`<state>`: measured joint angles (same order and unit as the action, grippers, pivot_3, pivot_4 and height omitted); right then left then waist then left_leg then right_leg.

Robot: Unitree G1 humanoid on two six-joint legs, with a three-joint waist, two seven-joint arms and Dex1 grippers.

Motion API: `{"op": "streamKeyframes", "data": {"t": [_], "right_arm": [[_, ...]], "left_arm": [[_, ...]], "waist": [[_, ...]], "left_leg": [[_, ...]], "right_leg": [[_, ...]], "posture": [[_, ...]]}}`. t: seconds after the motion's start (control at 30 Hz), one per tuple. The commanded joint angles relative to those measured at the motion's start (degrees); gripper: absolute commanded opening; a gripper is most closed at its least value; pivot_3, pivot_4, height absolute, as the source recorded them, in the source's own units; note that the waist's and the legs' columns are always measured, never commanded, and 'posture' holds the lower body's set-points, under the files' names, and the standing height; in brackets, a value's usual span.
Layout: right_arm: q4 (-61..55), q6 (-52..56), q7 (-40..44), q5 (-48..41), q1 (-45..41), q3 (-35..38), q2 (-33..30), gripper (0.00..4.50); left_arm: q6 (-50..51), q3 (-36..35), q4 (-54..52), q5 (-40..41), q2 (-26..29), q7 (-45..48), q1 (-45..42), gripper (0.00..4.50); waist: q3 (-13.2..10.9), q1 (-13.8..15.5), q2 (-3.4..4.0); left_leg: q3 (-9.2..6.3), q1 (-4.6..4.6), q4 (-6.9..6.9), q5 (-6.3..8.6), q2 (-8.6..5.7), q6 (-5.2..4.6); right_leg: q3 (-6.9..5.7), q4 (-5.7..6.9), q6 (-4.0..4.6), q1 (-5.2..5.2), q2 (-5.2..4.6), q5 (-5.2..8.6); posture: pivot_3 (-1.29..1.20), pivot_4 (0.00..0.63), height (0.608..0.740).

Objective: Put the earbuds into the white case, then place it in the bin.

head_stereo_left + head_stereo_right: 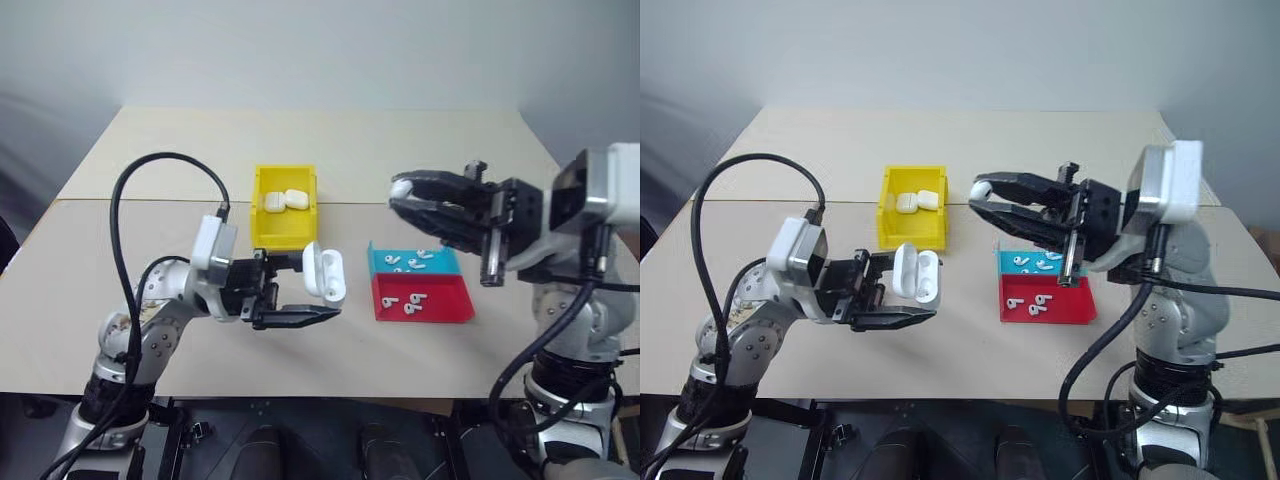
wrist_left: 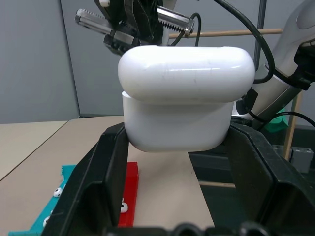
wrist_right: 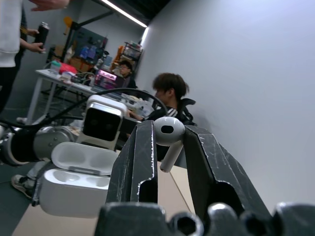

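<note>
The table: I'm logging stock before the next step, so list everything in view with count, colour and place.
Table: one, beige, under everything.
Bin: one, yellow, mid-table.
Closed cases: two, white, inside the bin.
Blue tray: one, right of the bin, loose earbuds inside.
Red tray: one, in front of the blue tray, loose earbuds inside.
Open case: one, white, held above the table.
Earbud: one, white, held above the trays.
Left end effector: shut on the open case.
Right end effector: shut on the earbud.
</note>
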<state>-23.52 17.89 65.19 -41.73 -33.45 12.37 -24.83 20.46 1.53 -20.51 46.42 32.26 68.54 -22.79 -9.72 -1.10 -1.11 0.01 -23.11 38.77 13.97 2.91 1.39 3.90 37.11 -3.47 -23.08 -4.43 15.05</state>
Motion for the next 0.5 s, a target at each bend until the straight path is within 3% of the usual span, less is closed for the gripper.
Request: {"op": "streamKeyframes", "data": {"t": [0.03, 0.5], "right_arm": [[0.3, -3.5, 1.5, -0.8, -0.9, -2.3, 0.6, 0.62], [3.8, -9.1, 5.4, 1.8, -0.3, -10.3, 1.0, 0.62]], "left_arm": [[0.3, -0.2, -0.4, 0.0, -0.1, 0.4, -1.1, 2.7], [0.0, -0.2, 0.0, -1.7, -0.8, 1.4, -0.6, 2.7]], "waist": [[0.0, 0.0, 0.0], [0.0, 0.1, 0.0]], "left_leg": [[0.0, -0.01, 0.0, 0.0, 0.0, 0.0], [0.0, -0.02, 0.0, 0.0, 0.0, 0.0]], "right_leg": [[0.0, -0.01, 0.0, -0.01, 0.0, 0.0], [0.0, 0.0, 0.0, -0.02, 0.0, 0.0]], "posture": [[0.0, 0.15, 0.74], [0.0, 0.15, 0.74]]}}
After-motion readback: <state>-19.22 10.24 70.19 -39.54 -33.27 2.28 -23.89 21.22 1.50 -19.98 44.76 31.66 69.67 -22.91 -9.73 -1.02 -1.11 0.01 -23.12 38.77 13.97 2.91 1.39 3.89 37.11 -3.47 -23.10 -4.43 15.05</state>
